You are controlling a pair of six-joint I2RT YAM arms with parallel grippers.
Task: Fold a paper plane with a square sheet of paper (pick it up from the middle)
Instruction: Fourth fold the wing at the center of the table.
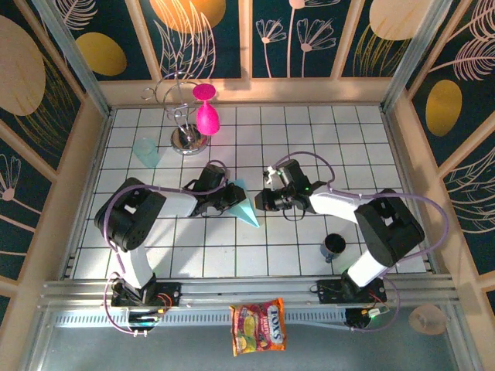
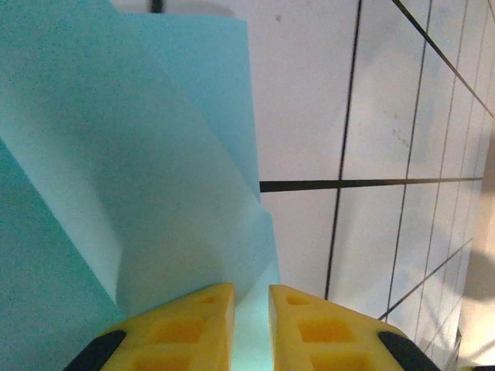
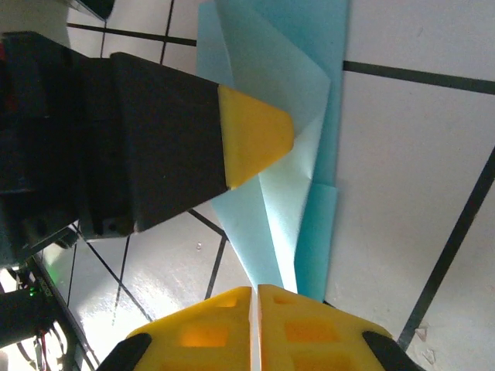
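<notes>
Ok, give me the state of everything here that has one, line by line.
paper, folded to a narrow point, creased lengthwise
left end effector, nearly closed, paper in the gap, grip unclear
right end effector, shut, tips at the paper
pink goblet, hanging bowl down on the wire rack
dark cup, upright
snack bag, lying flat

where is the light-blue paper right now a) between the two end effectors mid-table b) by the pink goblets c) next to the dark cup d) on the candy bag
a: the folded paper sits between the left end effector and the right end effector.
</notes>
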